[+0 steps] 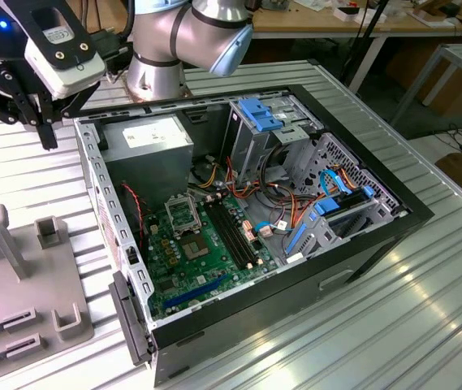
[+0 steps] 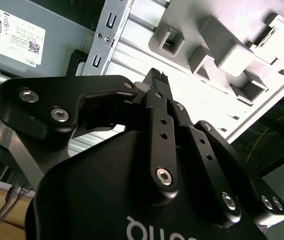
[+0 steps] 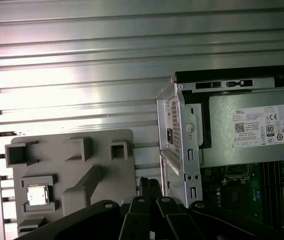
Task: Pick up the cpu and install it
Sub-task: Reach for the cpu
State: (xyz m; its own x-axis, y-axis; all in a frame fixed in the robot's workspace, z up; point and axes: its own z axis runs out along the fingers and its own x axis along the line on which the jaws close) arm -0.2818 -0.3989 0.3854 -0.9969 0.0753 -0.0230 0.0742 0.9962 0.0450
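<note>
The cpu point(image 3: 37, 195), a small silver-grey square, lies in a recess of the grey fixture plate point(image 3: 107, 165) on the ribbed table, outside the computer case. My gripper point(image 3: 150, 186) hangs above the table between that plate and the case wall, well off to one side of the cpu. Its fingertips are pressed together with nothing between them, as the second wrist view confirms for the gripper point(image 2: 156, 78). In the exterior view the gripper point(image 1: 46, 130) is high at the exterior view's left, above the case's corner. The hollow socket frame point(image 1: 183, 215) sits on the green board point(image 1: 214, 268) inside the case.
The open black case point(image 1: 377, 236) holds a grey power supply point(image 1: 149, 142), a drive cage with blue clips point(image 1: 263, 118) and loose cables. The fixture plate point(image 1: 19, 284) carries upright grey blocks. The arm's base point(image 1: 161, 65) stands behind the case. Benches and cables lie beyond the table.
</note>
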